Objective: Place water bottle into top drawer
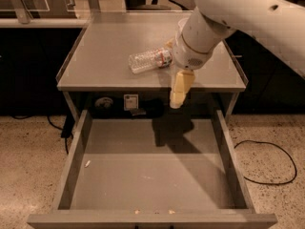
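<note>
Camera view, single entry

Item 1: top drawer (143,175), grey metal, pulled fully open below the cabinet. Contents: a small white fleck (87,163) by the left wall and a few pale crumbs (138,212) along the front edge. The arm's shadow lies on the rear half of the bottom.

Item 2: water bottle (150,60), clear ribbed plastic with a red-and-green band, lying on its side on the cabinet top (105,66), near the front edge and right of centre. It is not in the drawer.

Item 3: gripper (176,101), pale yellow, pointing down from the white arm (238,13), hanging just past the cabinet's front edge over the drawer's back part. It holds nothing; it is fully open.

Item 4: black cable (267,161), looped on the speckled floor to the right
</note>
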Tool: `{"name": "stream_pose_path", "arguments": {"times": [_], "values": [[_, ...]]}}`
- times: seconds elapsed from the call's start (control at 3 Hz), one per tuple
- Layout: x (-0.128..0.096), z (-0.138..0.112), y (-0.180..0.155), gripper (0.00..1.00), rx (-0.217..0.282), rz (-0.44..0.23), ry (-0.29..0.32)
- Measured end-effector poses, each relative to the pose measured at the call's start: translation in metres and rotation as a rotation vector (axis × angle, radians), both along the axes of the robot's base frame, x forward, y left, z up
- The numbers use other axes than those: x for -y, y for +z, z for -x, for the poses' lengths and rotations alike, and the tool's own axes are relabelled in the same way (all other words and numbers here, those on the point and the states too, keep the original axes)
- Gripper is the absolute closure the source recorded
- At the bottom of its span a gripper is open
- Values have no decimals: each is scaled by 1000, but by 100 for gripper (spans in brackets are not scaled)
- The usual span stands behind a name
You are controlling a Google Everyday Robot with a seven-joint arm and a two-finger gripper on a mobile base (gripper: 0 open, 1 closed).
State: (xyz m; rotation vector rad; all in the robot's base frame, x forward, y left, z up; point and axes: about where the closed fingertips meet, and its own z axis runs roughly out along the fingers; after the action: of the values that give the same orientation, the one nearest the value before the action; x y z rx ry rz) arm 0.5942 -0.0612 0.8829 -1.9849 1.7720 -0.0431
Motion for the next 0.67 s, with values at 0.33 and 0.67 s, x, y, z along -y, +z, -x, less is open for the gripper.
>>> {"name": "stream_pose_path", "arguments": {"times": [0.33, 0.67], "values": [[-27, -33, -2, 0, 51, -4, 56], [-27, -33, -2, 0, 51, -4, 56]]}}
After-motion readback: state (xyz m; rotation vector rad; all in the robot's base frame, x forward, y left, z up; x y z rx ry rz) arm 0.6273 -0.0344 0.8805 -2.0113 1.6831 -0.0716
